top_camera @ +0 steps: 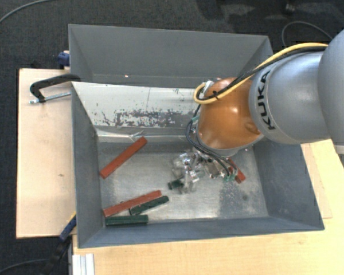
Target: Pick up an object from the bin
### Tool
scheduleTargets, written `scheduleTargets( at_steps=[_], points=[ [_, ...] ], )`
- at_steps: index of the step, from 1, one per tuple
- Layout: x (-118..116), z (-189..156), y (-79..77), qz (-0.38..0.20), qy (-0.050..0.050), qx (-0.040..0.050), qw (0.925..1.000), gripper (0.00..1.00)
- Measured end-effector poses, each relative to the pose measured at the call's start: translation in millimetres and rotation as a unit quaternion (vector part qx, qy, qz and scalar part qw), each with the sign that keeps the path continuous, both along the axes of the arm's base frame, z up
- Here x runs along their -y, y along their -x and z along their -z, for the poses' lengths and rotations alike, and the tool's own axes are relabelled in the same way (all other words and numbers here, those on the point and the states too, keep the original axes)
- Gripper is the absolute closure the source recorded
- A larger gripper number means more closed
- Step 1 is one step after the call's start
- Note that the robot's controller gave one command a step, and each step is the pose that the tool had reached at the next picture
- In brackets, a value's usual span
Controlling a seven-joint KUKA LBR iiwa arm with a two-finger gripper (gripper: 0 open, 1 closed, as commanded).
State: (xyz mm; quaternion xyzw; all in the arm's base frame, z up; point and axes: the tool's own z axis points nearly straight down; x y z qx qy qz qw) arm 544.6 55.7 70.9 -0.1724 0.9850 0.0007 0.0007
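Observation:
My gripper [188, 172] is low in the middle of the bin, just under the arm's orange cover. A small dark green block [175, 184] lies on the floor right at its lower left side, touching or nearly touching it. A small red and green piece [238, 176] pokes out to the gripper's right, partly hidden by the cover.
An orange-red stick [123, 157] lies slanted at the left. Near the front left corner lie a red stick [132, 203], a dark green stick [149, 205] and another dark green one [126, 221] against the front wall.

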Motion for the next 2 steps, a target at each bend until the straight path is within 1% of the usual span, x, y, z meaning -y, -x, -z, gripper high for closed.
scheduleTargets(
  at_steps=[1, 2],
  points=[
    [-17.7, -189.5, 15.7, -0.022, -0.001, 0.0068, 0.9997, 1.00],
    [-89.4, -185.9, -17.7, -0.026, -0.002, 0.0042, 0.9996, 1.00]
  ],
)
